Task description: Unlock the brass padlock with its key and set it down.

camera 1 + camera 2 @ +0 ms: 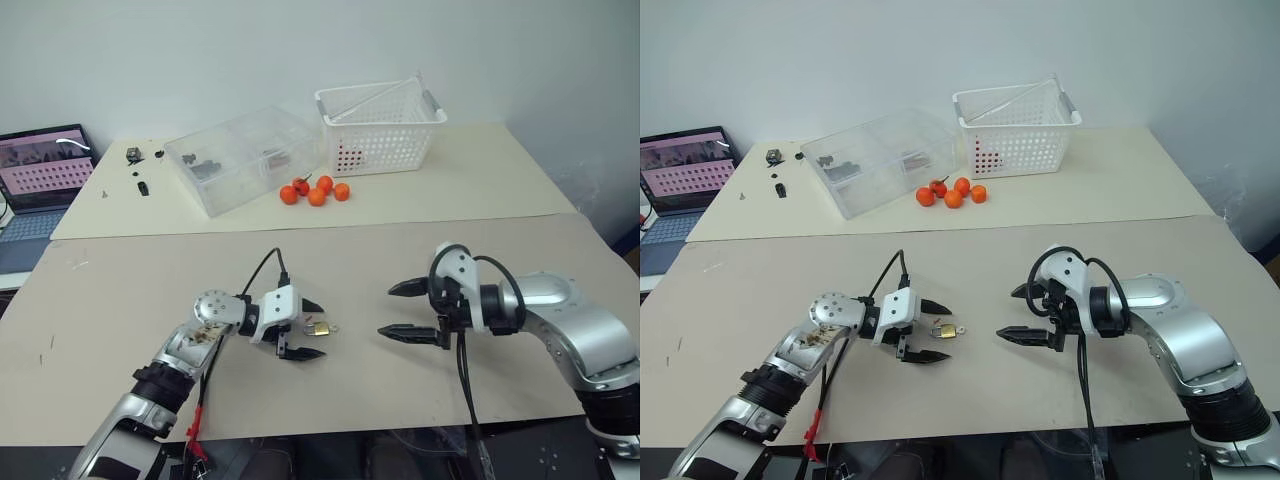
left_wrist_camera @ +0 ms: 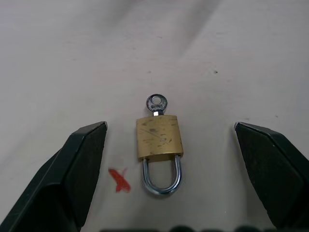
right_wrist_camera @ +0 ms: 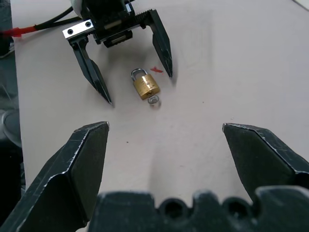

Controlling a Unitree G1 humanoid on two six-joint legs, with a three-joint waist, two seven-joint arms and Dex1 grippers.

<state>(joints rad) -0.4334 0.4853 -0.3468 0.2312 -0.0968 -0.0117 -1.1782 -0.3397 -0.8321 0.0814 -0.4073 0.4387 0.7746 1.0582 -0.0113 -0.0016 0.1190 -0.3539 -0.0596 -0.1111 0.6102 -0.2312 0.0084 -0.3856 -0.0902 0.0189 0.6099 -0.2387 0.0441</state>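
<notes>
The brass padlock (image 2: 159, 137) lies flat on the beige table, its silver shackle (image 2: 161, 180) pushed in. The key (image 2: 156, 103) sticks out of the lock's bottom end, with its round head showing. My left gripper (image 1: 314, 330) is open low over the table, a finger on each side of the padlock and touching neither it nor the key. My right gripper (image 1: 386, 311) is also open and holds nothing. It hovers to the right of the lock, pointing toward it. The right wrist view takes in the padlock (image 3: 146, 86) and the left gripper (image 3: 140, 89) around it.
A small red X mark (image 2: 119, 180) is drawn on the table beside the shackle. On the far table stand a white basket (image 1: 380, 130), a clear plastic box (image 1: 240, 158), several small orange fruits (image 1: 316, 190) and small dark parts (image 1: 140, 170). A laptop (image 1: 40, 170) sits at far left.
</notes>
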